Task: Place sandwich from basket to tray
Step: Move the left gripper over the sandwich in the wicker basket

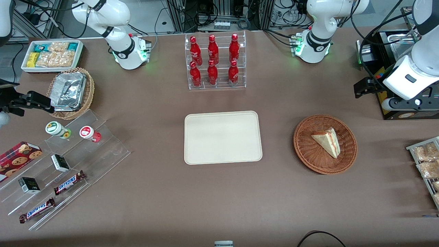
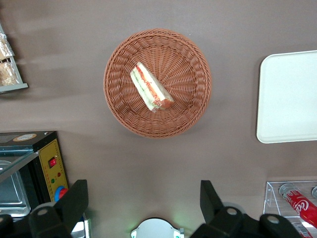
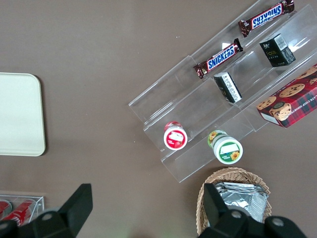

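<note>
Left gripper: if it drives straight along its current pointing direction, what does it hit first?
The left gripper, fingers open, points down at bare table beside the basket. Likely table first, not the sandwich, though depth is unclear.

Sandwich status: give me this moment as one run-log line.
sandwich: in basket, untouched | tray: bare | tool: open, raised above the table, apart from basket | step: approach pending

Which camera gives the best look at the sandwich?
The left wrist view: the sandwich lies in the basket, filling layers visible, off to the side of the open gripper. The front view shows it smaller. The right wrist view misses it.
</note>
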Action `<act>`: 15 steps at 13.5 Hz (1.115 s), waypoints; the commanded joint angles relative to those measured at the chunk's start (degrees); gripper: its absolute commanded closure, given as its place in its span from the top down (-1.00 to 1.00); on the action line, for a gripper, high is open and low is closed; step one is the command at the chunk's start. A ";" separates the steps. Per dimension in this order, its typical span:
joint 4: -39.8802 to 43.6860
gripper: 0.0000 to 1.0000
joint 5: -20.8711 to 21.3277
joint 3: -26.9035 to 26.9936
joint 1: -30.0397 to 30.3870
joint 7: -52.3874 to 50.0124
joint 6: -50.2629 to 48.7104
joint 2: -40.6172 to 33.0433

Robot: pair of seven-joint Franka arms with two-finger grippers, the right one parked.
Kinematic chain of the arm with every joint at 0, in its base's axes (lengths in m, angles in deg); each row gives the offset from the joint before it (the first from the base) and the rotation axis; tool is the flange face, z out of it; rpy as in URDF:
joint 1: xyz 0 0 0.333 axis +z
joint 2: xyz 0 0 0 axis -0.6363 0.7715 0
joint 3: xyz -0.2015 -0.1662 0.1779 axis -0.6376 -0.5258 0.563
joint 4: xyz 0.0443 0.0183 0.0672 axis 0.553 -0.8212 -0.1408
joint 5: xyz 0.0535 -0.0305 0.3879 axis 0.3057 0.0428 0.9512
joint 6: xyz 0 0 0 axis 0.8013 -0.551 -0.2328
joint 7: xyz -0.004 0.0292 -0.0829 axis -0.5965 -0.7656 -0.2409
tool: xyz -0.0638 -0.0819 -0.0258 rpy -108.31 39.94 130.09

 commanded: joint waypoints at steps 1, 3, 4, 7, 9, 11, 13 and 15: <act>0.96 1.00 0.49 -0.05 -0.20 0.89 -0.61 0.47; 0.69 1.00 0.40 -0.13 -0.29 0.72 -0.70 0.73; 0.34 1.00 0.40 -0.13 -0.29 0.72 -0.44 1.08; -2.73 1.00 0.75 -0.57 -1.51 0.28 2.45 2.31; -5.54 1.00 0.76 -0.57 -1.61 0.10 4.13 2.48; -9.40 1.00 0.93 -0.57 -1.61 0.10 8.86 2.84; -13.97 1.00 0.93 -0.49 -1.26 -0.07 14.57 2.75; -17.67 1.00 0.93 -0.22 -0.91 -0.78 18.79 2.84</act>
